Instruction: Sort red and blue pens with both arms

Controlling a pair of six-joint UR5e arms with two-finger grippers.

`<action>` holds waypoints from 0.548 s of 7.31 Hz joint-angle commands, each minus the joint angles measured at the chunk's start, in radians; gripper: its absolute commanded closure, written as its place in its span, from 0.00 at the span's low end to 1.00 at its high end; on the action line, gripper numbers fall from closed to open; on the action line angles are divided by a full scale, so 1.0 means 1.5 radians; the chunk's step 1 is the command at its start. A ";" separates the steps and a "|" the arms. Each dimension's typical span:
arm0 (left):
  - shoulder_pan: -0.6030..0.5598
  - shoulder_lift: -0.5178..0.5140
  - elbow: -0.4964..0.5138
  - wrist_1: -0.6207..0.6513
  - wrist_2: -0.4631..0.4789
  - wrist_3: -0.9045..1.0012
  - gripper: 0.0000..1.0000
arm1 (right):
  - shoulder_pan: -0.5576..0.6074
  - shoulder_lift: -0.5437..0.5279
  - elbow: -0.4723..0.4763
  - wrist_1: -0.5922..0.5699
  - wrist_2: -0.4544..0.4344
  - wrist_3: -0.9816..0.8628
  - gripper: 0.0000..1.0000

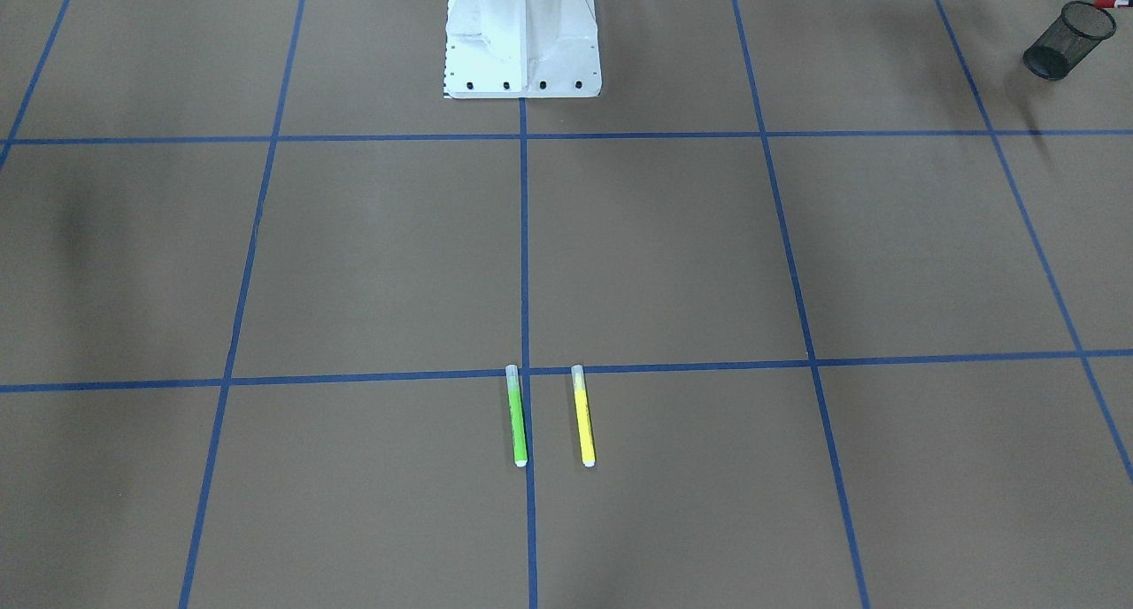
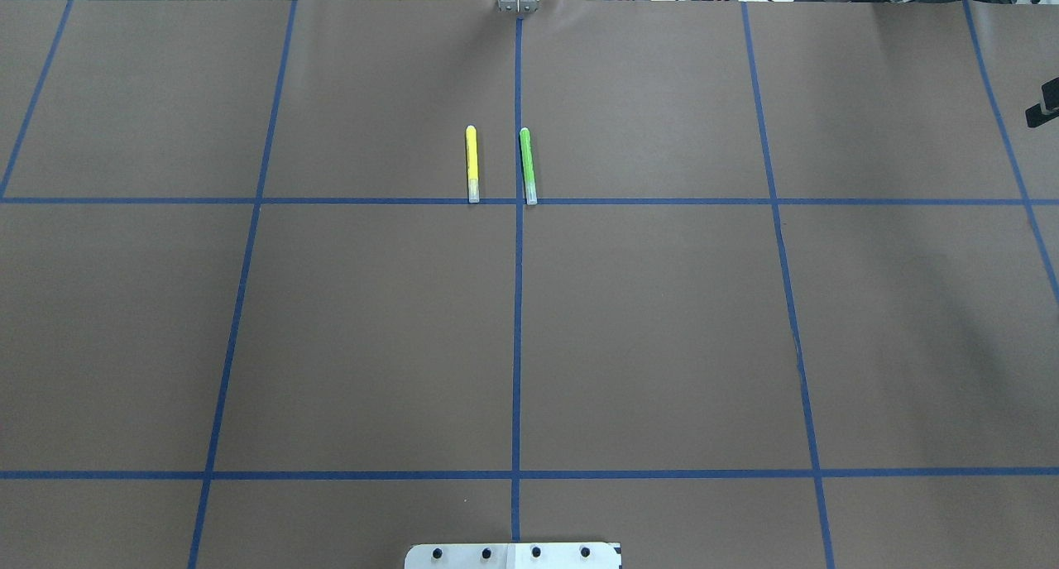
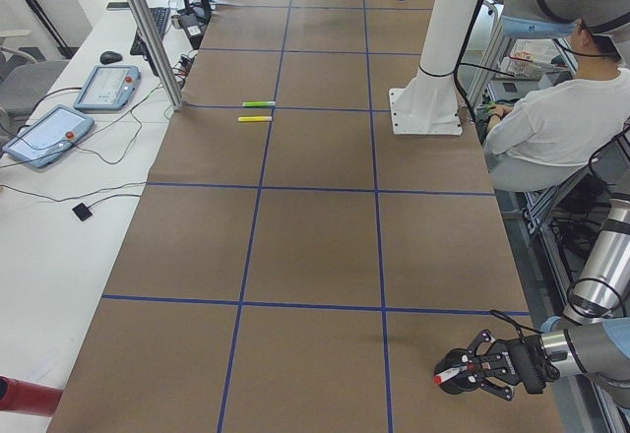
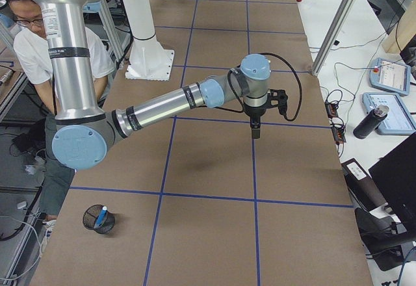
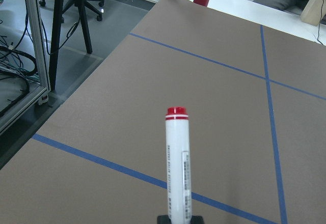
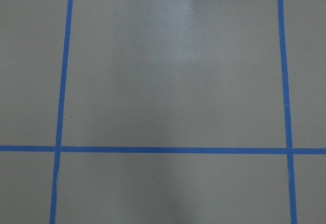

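Observation:
The red pen [image 5: 177,168] has a white printed barrel and a red end. It points out from my left gripper [image 5: 180,218], which is shut on it low over the table's left end [image 3: 455,378]. Its red tip [image 1: 1113,3] shows just past a black mesh cup [image 1: 1067,41]. The blue pen [image 4: 102,218] stands inside another black mesh cup [image 4: 99,220] at the right end. My right gripper [image 4: 255,129] hangs pointing down over a blue tape crossing, well away from that cup. It is open.
A green pen [image 1: 517,419] and a yellow pen [image 1: 583,419] lie side by side near the table's middle, on the far side from the white pedestal [image 1: 522,51]. A person [image 3: 561,118] sits beside the pedestal. A red cylinder [image 3: 20,394] lies at the left end.

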 commanded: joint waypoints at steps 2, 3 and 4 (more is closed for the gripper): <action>0.000 -0.001 0.000 -0.001 0.000 0.003 0.03 | 0.000 0.000 0.000 0.000 0.001 0.000 0.00; 0.000 -0.001 0.000 -0.001 0.000 0.002 0.01 | 0.000 0.000 0.000 0.000 0.001 0.000 0.00; 0.000 -0.003 0.000 -0.001 -0.001 0.001 0.01 | 0.001 0.000 0.001 0.000 0.001 0.000 0.00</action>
